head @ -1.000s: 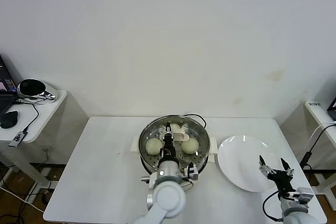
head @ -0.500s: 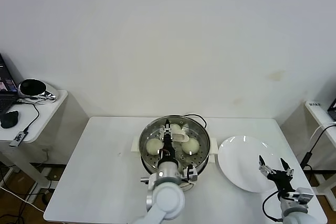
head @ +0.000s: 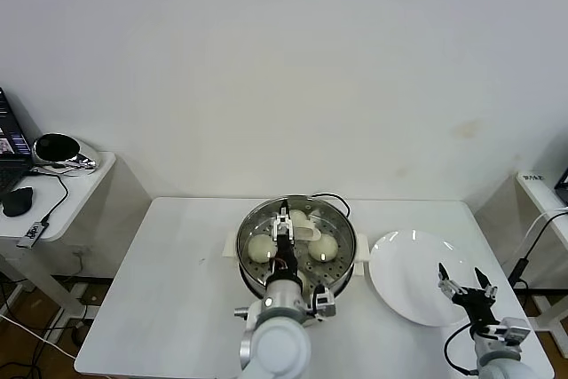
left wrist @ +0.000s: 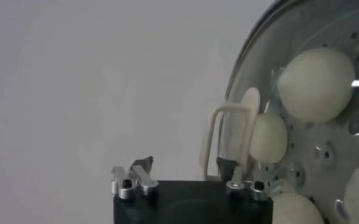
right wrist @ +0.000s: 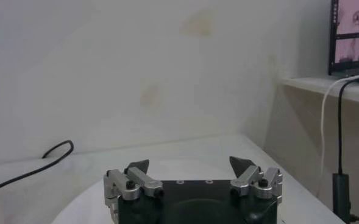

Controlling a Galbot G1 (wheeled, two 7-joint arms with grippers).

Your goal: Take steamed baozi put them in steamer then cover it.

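**Glass cover seated on steamer; left gripper released at the handle**

Stainless steel, round and shiny: the steamer stands at the centre of the white table on a cream-white base whose side handles project at 3 and 9 o'clock. The clear glass cover rests on the pot, its metal rim following the pot's rim. Its cream-white bar handle sits near the lid's centre.

Through the glass the steamed baozi are visible on the perforated floor. One lies at 9 o'clock of the handle, one at 3 o'clock, one at 12 o'clock just beyond it. A fourth lies at 6 o'clock, largely hidden by the arm; the left wrist view shows parts of all four.

The left gripper reaches in over the pot from 6 o'clock and stands at the handle. In the left wrist view its fingertips are spread wide. One tip is beside the handle, the other well clear of it. Nothing is grasped.

The right gripper is parked at the table's 4 o'clock corner, over the near edge of the flat white plate, which lies just beside the steamer at 3 o'clock. Its fingers are spread and hold nothing.

A black cable runs behind the pot at 12 o'clock.
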